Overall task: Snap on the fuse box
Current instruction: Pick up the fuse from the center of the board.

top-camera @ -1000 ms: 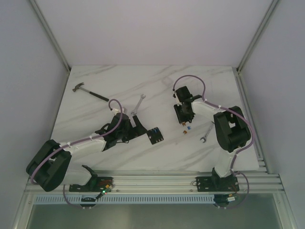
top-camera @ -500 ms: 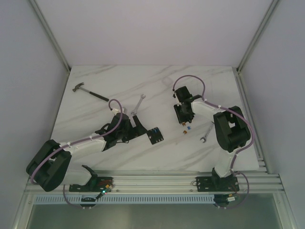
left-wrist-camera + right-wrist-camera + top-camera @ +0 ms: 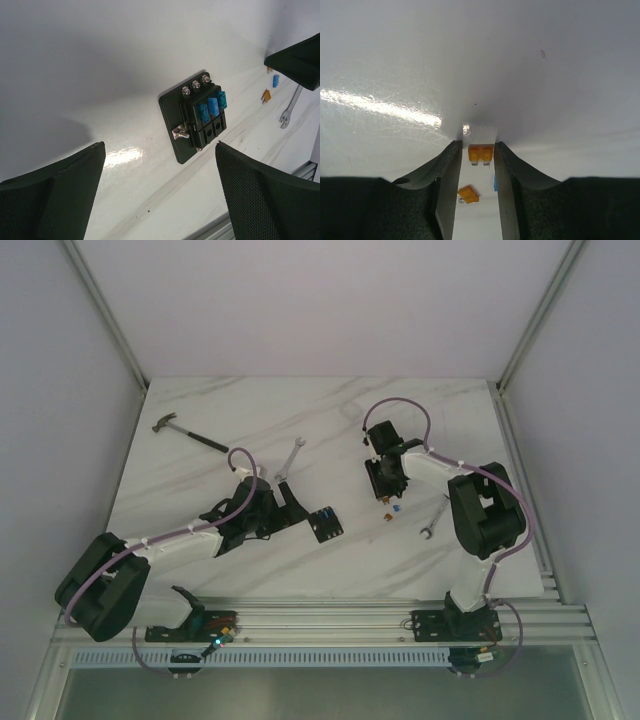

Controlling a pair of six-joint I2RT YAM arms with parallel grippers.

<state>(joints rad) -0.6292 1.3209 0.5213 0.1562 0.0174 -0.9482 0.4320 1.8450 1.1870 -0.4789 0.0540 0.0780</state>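
Note:
The fuse box is a small black block on a flat base, lying on the marble table right of my left gripper. In the left wrist view the fuse box shows three blue fuses, several empty slots and metal screws. It lies ahead of my widely open, empty left fingers. My right gripper points down at the loose fuses. In the right wrist view its jaws are narrowly apart around an amber fuse lying flat on the table. A thin gap shows on the fuse's left side.
A second amber fuse and a blue fuse lie just in front of the right fingertips. One wrench lies right of the fuses and another lies behind the left gripper. A hammer lies at the far left.

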